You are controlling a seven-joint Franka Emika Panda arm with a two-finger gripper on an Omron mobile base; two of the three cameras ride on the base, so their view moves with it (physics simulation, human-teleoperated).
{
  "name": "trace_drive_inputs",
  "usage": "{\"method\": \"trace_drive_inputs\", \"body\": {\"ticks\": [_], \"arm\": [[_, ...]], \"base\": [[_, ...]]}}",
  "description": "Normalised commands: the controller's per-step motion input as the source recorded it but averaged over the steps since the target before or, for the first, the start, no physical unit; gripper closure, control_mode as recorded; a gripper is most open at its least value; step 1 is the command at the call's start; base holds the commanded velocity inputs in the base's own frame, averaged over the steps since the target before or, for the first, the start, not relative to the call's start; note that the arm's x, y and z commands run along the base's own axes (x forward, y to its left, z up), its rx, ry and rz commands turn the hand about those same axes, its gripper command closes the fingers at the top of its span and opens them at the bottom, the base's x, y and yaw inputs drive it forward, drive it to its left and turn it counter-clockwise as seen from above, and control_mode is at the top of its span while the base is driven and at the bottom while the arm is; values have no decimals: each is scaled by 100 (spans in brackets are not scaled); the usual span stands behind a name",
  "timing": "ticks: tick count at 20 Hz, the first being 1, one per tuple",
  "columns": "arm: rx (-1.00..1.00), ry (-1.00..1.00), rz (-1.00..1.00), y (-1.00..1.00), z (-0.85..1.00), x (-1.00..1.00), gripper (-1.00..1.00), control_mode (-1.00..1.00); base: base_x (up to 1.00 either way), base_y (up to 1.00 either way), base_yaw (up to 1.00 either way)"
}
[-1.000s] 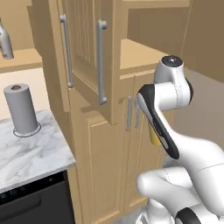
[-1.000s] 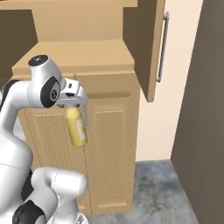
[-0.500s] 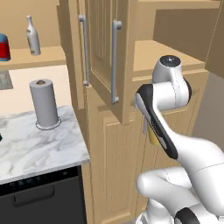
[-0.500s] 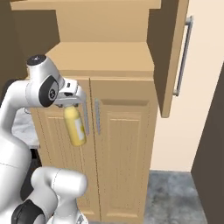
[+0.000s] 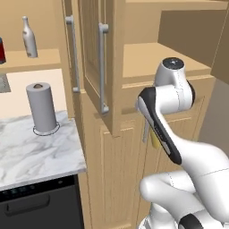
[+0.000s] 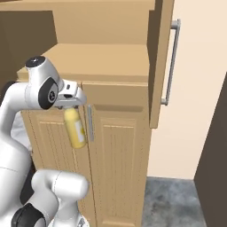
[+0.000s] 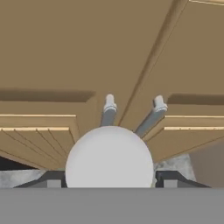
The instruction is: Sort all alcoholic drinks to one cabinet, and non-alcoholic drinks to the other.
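The yellow bottle hangs by its neck from the fingers, which are closed on it just under the pale cap; the bottle points straight down in front of the low cabinet doors.

Going from the left in the left base view: a slim grey bottle stands on a light-wood shelf against the back wall, and at the very edge of that shelf a bit of something red and dark shows, too cut off to tell more. Below them a grey paper roll stands upright on the marble worktop, with a dark appliance front under the worktop.

Next comes the tall pantry, its panelled upper door swung open with silver bar handles. Behind the door an open wooden shelf lies bare of bottles. The arm stands before the lower doors, and a sliver of the bottle shows yellow beside its forearm.

In the right base view the bottle hangs just beside the handle of a lower door, near it but whether touching I cannot tell. Further right the other upper door stands open, edge on.

From the hand view, the cap sits between the fingers, with two handles of the lower doors beyond it.
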Motion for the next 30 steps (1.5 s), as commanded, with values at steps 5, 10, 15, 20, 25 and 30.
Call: {"method": "trace_drive_inputs", "body": {"ticks": [5, 10, 15, 20, 25, 30], "arm": [[0, 0, 0, 0, 0, 0, 100, 100], [3, -1, 1, 0, 0, -1, 100, -100], [4, -11, 2, 5, 10, -3, 100, -100], [0, -21, 1, 31, 39, 0, 100, -100], [0, -24, 1, 30, 64, 0, 100, -100], [0, -22, 3, 28, 78, 0, 100, -100]], "base": [[55, -6, 1], [7, 0, 2], [0, 0, 0], [0, 0, 0], [0, 0, 0], [0, 0, 0]]}}
